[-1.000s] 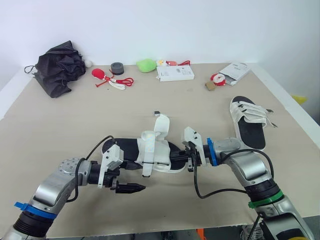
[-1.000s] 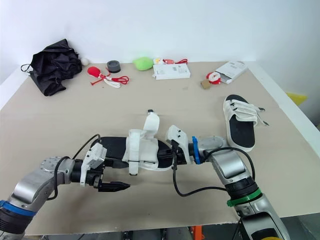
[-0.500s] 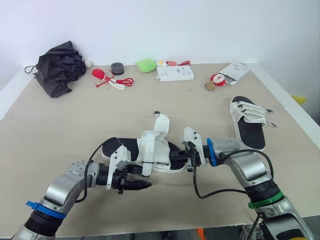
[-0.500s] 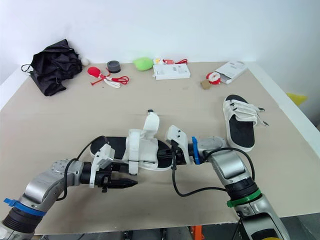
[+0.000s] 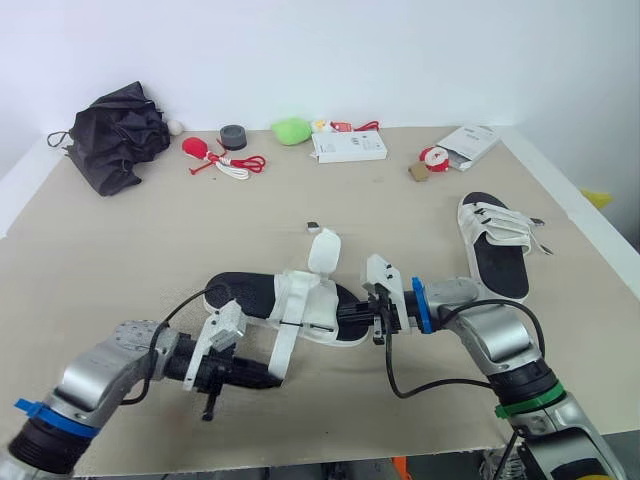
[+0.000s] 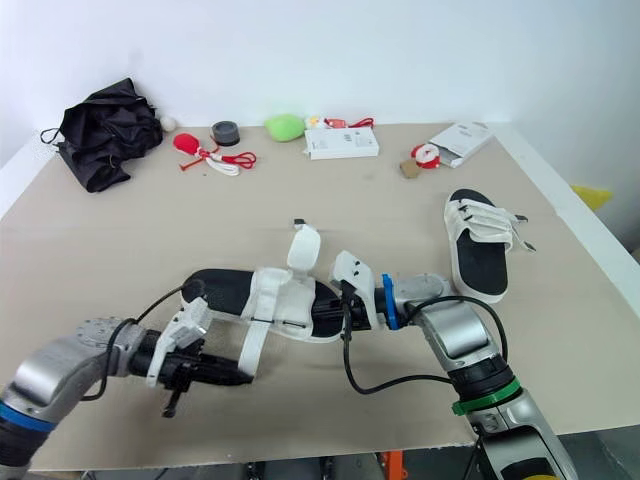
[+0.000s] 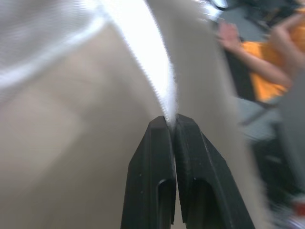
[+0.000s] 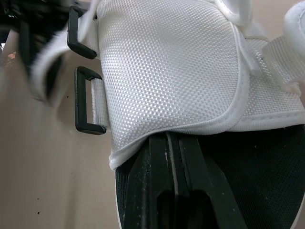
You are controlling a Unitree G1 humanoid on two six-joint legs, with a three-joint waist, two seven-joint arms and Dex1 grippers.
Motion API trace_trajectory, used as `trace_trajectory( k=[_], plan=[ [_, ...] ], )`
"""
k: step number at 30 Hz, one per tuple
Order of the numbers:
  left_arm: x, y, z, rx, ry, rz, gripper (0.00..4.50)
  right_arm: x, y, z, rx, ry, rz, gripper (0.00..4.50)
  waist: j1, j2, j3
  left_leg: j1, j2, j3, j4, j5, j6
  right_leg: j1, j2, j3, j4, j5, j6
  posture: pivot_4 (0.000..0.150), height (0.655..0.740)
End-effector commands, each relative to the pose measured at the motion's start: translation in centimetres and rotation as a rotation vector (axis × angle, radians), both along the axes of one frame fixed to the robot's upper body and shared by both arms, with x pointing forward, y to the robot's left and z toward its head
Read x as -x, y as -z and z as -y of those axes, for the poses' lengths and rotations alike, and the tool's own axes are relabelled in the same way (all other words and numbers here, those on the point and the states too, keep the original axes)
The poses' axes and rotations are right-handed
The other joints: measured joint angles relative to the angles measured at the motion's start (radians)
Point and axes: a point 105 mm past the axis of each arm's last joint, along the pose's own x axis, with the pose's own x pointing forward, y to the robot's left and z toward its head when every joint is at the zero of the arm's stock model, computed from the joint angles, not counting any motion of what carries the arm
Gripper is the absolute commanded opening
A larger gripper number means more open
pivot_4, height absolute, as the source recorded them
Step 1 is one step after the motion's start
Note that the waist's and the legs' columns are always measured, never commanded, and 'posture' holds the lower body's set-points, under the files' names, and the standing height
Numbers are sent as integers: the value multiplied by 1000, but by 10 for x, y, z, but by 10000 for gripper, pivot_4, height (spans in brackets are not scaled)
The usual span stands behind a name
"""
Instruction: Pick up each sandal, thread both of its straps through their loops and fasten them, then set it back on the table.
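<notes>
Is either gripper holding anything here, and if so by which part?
The left gripper pinches the free tip of the sandal's loose white strap. The right gripper is shut empty on top of the same sandal's sole, at the end under its white upper.

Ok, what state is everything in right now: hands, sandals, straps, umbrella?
left hand, shut on tip of pulled strap
right hand, shut empty, resting on near sandal
near sandal, both straps unfastened
pulled strap, drawn out taut
upright strap, standing loose
far sandal, lying flat, untouched
umbrella, folded
</notes>
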Motion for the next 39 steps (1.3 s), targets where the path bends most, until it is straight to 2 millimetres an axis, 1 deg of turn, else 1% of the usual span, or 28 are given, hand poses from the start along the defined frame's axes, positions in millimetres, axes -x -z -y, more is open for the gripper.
trace_trajectory(
  k=[1, 5, 8, 10, 13, 14, 16, 17, 21, 23, 24, 28, 32, 35, 38, 39],
  plan=[
    [14, -41, 4, 103, 109, -80, 198, 8, 19, 0, 42, -9, -80, 0, 0, 0, 0, 0, 0, 0, 0, 0, 0, 0, 0, 0, 0, 0, 0, 1500, 7400],
    [20, -90, 15, 240, 181, -190, 198, 10, 19, 1, 48, -10, -84, 0, 2, -1, 0, -1, -1, -3, 2, 0, 0, 2, 0, -2, 1, 0, 0, 1500, 7400],
    [17, -113, 20, 312, 182, -234, 198, 10, 19, 3, 52, -9, -85, 0, -2, 0, 0, 0, -2, -3, 1, 0, -1, 2, 2, 0, 1, 0, 2, 1500, 7400],
    [5, -121, 25, 360, 127, -232, 198, 10, 19, 3, 53, -6, -85, 0, -1, -1, 0, 0, -2, -3, 1, -1, -2, 2, 2, 0, 1, -1, 3, 1500, 7400],
    [-27, -110, 32, 369, -44, -222, 198, 9, 19, 2, 52, -7, -83, 0, 0, -1, 0, 0, -3, -4, 2, -1, -2, 3, 2, 0, 1, -2, 3, 1500, 7400],
    [-42, -102, 35, 364, -123, -235, 198, 8, 19, 1, 51, -7, -82, 0, 0, -1, 0, 0, -3, -4, 2, -1, -2, 3, 2, 0, 1, -2, 3, 1500, 7400],
    [-62, -88, 38, 358, -231, -284, 198, 8, 19, 1, 53, -8, -80, 0, 1, -1, 0, 1, -4, -3, 2, -1, -3, 3, 1, 0, 2, -2, 4, 1500, 7400],
    [-70, -82, 40, 351, -274, -298, 198, 8, 19, 1, 52, -9, -79, 0, 2, -1, 0, 1, -4, -4, 2, -1, -3, 4, 1, 0, 2, -2, 4, 1500, 7400],
    [-88, -69, 44, 356, -370, -353, 198, 7, 18, 0, 51, -9, -76, 0, 0, -1, 0, 2, -4, -4, 3, 0, -4, 4, 1, 0, 3, -1, 3, 1500, 7400],
    [-100, -60, 47, 359, -416, -417, 198, 7, 18, 1, 50, -6, -76, 0, 2, -1, 0, 2, -4, -4, 3, 0, -4, 4, 1, 0, 3, -1, 3, 1500, 7400],
    [-102, -58, 49, 359, -409, -449, 198, 8, 19, 1, 52, -5, -76, 0, 2, -1, 0, 2, -4, -4, 3, 1, -4, 4, 1, -1, 3, -1, 3, 1500, 7400],
    [-97, -69, 56, 419, -308, -551, 198, 9, 19, 1, 52, -4, -76, 0, 1, -1, 0, 2, -5, -5, 3, 1, -5, 4, 1, -1, 4, -1, 3, 1500, 7400],
    [-103, -73, 56, 415, -321, -579, 198, 9, 19, 1, 50, 1, -75, 0, 1, -1, 0, 2, -5, -5, 4, 2, -6, 5, 0, -2, 5, -1, 3, 1500, 7400],
    [-114, -58, 49, 367, -407, -616, 198, 10, 20, 2, 47, 7, -79, 0, 1, -1, 0, 2, -5, -6, 4, 2, -7, 5, 0, -2, 5, -1, 3, 1500, 7400],
    [-124, -29, 46, 246, -527, -664, 198, 12, 22, 3, 47, 10, -84, 0, 1, -1, -1, 3, -5, -6, 4, 2, -7, 6, 0, -2, 5, -1, 3, 1500, 7400],
    [-126, -22, 46, 221, -552, -671, 198, 12, 22, 3, 46, 12, -85, 0, 1, -1, -1, 3, -5, -6, 4, 2, -7, 6, 0, -2, 5, -1, 3, 1500, 7400]
  ],
)
